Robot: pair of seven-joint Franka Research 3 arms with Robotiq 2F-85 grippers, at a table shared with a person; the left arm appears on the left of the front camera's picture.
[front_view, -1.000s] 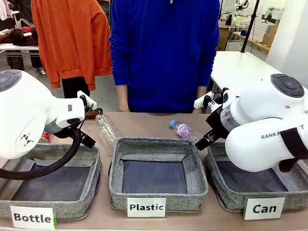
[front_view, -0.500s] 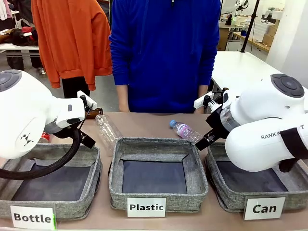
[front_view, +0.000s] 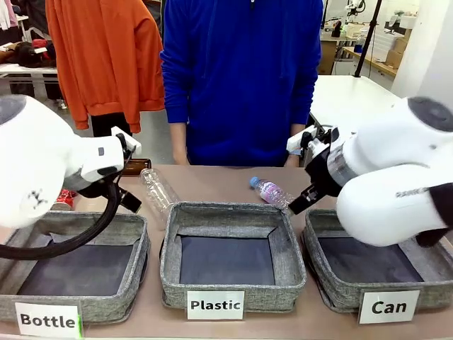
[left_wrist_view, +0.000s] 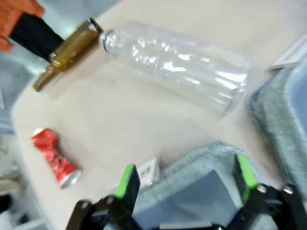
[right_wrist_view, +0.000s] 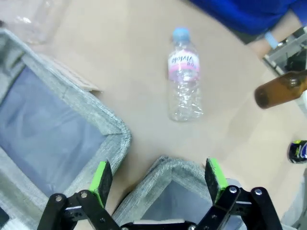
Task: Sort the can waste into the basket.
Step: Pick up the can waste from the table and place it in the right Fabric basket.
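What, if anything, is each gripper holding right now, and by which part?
Nothing is held. The left gripper and right gripper both stand open, jaws empty; the crushed red-and-silver metal can lies untouched on the table.

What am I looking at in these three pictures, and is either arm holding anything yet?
Two white robot arms, left arm and right arm, work at a table facing a person. The front picture looks across from between them; the others look along each wrist's end effector. In front stand the Bottle bin, Plastic bin and Can bin. The left end effector, open and empty, faces a crushed red can, a brown bottle and a clear bottle. The right end effector, also open and empty, faces a water bottle, a second brown bottle and a dark can.
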